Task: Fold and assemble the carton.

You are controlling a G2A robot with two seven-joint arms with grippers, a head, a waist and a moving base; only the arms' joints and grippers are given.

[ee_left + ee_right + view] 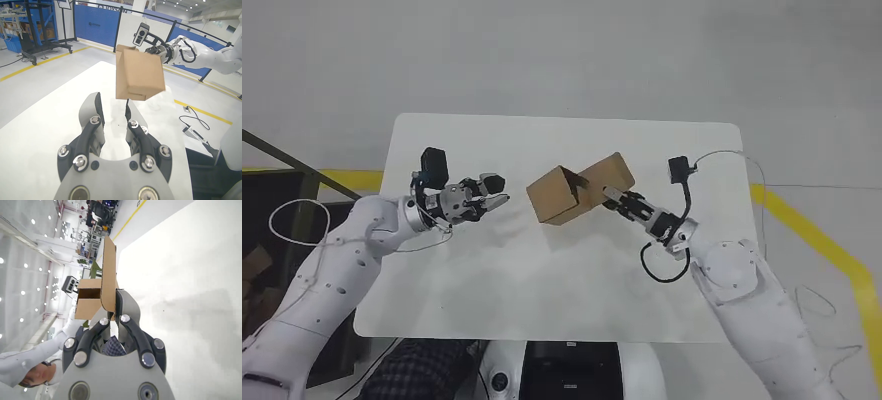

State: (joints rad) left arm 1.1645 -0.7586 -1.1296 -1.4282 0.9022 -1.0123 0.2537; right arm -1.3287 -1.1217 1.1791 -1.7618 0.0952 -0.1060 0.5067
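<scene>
A brown cardboard carton point(560, 194) hangs above the middle of the white table point(562, 290), its box body formed and one long flap point(608, 172) sticking out toward the right arm. My right gripper point(614, 200) is shut on that flap point(109, 279), pinching its edge between both fingers. The carton's closed, tucked end point(139, 75) faces the left wrist camera. My left gripper point(113, 106) stands open a short way to the left of the carton point(88, 302), with nothing between its fingers point(98, 106). In the top view the left gripper point(494, 192) is level with the box.
The table's near half and far strip are bare white surface. Yellow floor tape point(787, 210) runs past the table's right side. A power cable and adapter point(192, 130) lie on the floor beyond the table edge.
</scene>
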